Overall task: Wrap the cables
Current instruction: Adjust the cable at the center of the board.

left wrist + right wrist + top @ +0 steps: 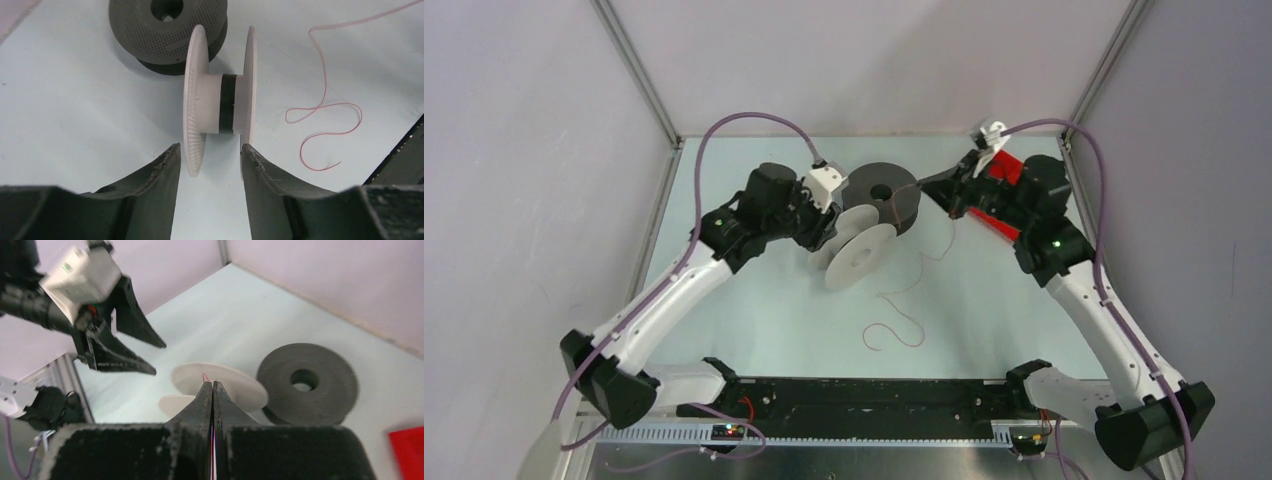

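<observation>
From my station I see both arms reaching in from the near edge, elbows swung outward and wrists turned in toward the middle of the counter (754, 330). The left arm (674, 290) comes in low from the left, and its left fingers (172, 155) are spread apart and released, gripping nothing. In the left wrist view their tips sit just at the near rims of the white spool (220, 102), one on each side. I cannot tell whether they touch the flanges. The right arm (1104, 300) comes in from the right with its wrist raised. Its right fingers (212, 390) are clenched flat together, pinching the thin pink cable (205, 376) at their very tip, just by the dark grey spool (884, 195). From that pinch the cable hangs to the counter and wanders in loose loops toward the near side, with its free end lying well apart from both spools. I count two arms, two spools and one loose cable. The white spool stands on the edges of its two flanges and has a dark band round its hub. The dark grey spool lies flat with its centre hole facing up, right behind the white one. Whether the two spools touch I cannot tell.
</observation>
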You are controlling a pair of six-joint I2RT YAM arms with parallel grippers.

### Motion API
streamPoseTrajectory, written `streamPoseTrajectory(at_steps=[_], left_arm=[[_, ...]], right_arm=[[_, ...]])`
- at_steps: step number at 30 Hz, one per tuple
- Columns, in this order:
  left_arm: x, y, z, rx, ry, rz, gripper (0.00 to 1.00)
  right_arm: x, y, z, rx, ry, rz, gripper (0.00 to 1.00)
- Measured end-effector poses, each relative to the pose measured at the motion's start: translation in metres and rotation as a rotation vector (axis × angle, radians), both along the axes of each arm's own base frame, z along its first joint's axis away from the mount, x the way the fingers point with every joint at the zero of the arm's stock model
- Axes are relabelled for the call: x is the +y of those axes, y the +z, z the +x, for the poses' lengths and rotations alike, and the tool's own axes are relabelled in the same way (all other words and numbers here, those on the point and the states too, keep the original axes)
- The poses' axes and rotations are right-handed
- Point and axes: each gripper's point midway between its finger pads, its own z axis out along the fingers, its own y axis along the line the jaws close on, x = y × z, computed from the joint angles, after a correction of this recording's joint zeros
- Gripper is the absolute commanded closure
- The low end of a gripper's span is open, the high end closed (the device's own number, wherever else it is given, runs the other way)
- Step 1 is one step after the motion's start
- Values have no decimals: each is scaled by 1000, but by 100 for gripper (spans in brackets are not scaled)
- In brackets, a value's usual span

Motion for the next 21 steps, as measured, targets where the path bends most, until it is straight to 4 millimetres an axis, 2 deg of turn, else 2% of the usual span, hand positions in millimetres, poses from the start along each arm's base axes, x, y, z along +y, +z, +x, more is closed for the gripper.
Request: streamPoseTrajectory(at_steps=[4,7,10,12,14,17,19,21], left_arm=[[-7,-30,10,69,-22,50,47],[-6,-48,19,113,-13,80,47],[0,-59,27,135,9,101,47],[3,-61,30,141,18,105,47],[6,-62,32,141,27,104,47],[9,-62,35,142,38,104,47],[11,-63,36,142,42,106,47],[12,-66,38,149,43,112,47]], right_arm=[[-32,17,11,-71,-91,9,100],[-59,26,25,-139,-191,-13,100],[-99,39,48,-206,-355,-52,100],[-133,57,62,-253,-492,-88,100],[-158,83,68,-318,-604,-119,100],[-183,137,59,-468,-735,-138,100],[-188,158,47,-535,-769,-138,100],[-185,168,38,-574,-768,-133,100]])
